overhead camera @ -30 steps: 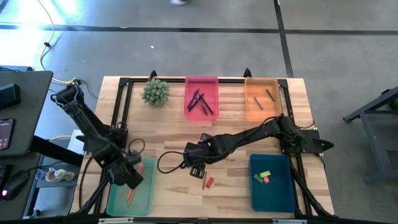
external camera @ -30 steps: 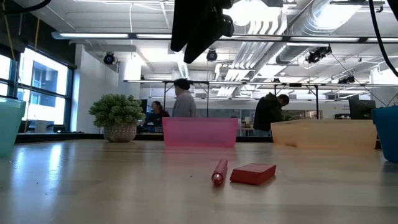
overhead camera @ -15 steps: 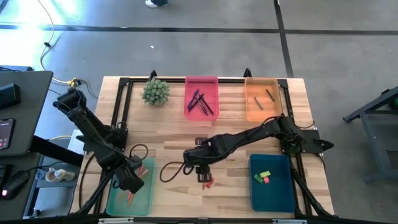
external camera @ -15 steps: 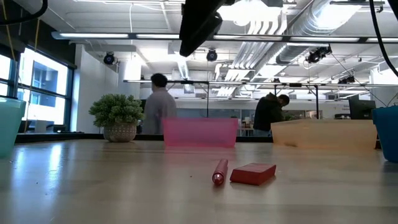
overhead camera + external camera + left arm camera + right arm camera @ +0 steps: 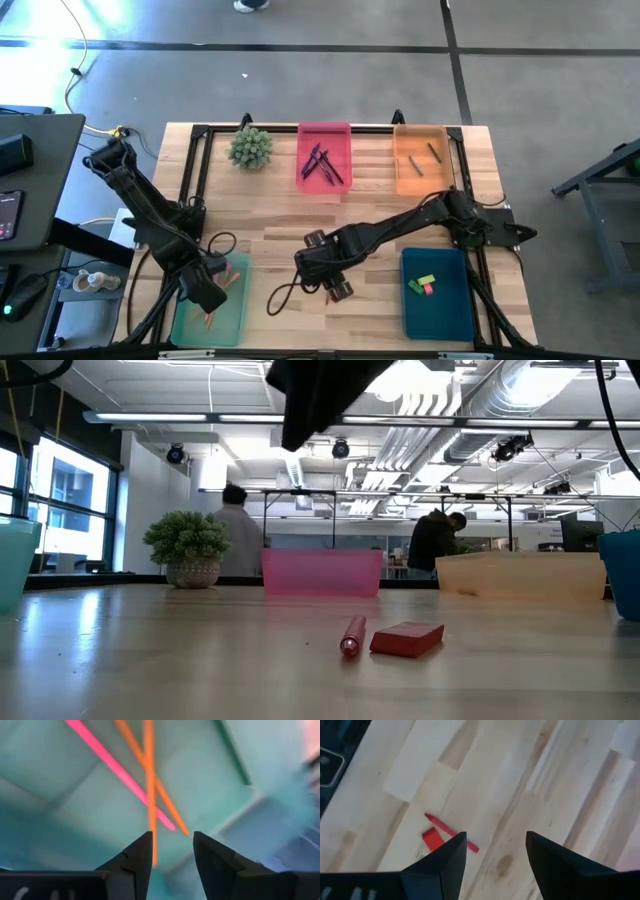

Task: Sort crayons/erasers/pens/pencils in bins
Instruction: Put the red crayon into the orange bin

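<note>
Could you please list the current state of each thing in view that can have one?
Left tool: open, over the green bin.
Right tool: open, empty, above the table.
Green bin: holds pencils.
Pink bin: holds pens.
Orange bin: holds crayons.
Blue bin: holds erasers.
Red eraser: loose on the table.
Red stick: lying beside it.

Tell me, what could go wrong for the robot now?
The red stick and red eraser lie almost touching on the table, so the open right gripper above them might nudge one while grabbing the other. The left gripper, open over the pale green bin, could bump the crossed pencils if it dips.
</note>
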Robot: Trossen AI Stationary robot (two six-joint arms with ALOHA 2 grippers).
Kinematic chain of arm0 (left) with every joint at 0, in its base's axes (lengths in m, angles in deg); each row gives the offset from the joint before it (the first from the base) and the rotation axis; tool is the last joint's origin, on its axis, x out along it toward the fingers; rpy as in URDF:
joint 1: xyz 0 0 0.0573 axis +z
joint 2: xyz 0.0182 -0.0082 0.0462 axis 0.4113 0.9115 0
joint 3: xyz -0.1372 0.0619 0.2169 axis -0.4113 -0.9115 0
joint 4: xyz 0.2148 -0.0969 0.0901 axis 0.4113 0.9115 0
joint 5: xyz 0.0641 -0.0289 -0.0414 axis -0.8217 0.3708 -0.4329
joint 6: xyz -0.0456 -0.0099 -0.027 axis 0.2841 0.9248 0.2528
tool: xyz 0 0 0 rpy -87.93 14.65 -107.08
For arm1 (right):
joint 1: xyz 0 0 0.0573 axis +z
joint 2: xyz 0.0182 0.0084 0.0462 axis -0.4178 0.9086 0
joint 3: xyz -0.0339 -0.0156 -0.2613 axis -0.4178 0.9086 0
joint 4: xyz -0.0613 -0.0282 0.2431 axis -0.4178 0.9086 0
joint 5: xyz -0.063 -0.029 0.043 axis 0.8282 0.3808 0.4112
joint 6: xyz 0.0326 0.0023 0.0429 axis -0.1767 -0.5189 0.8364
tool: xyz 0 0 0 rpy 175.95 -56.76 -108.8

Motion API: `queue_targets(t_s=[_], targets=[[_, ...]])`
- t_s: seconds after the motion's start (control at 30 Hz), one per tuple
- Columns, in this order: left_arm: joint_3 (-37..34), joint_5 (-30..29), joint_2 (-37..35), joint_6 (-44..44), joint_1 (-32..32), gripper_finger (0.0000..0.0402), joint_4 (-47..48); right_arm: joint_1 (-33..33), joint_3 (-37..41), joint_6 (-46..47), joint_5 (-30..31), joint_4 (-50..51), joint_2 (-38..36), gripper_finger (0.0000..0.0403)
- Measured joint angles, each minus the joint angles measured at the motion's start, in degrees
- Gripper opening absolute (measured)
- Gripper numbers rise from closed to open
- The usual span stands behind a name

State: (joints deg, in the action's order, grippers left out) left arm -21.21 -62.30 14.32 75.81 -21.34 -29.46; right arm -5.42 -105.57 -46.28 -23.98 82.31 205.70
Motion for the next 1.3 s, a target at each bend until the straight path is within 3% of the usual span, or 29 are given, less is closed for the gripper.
queue_targets(t_s=[0.57,0.67,0.87,1.13,1.3], targets=[[13.37,-13.93,-5.37,-7.96,0.00,0.0127,-0.20,2.95,0.02,-6.63,1.68,4.41,8.39,0.0197],[13.87,-14.87,-5.38,-8.95,0.00,0.0127,-0.25,3.74,0.02,-7.66,1.99,5.21,10.44,0.0197],[13.87,-16.06,-5.34,-8.35,0.00,0.0127,0.11,5.22,0.03,-8.12,8.42,5.40,12.70,0.0197],[13.85,-16.88,-5.32,-7.96,0.00,0.0127,0.13,5.08,0.03,-9.30,4.78,1.39,12.78,0.0191],[13.85,-17.25,-5.32,-7.96,0.02,0.0127,0.11,5.11,0.04,-11.09,3.04,-0.46,13.29,0.0158]])
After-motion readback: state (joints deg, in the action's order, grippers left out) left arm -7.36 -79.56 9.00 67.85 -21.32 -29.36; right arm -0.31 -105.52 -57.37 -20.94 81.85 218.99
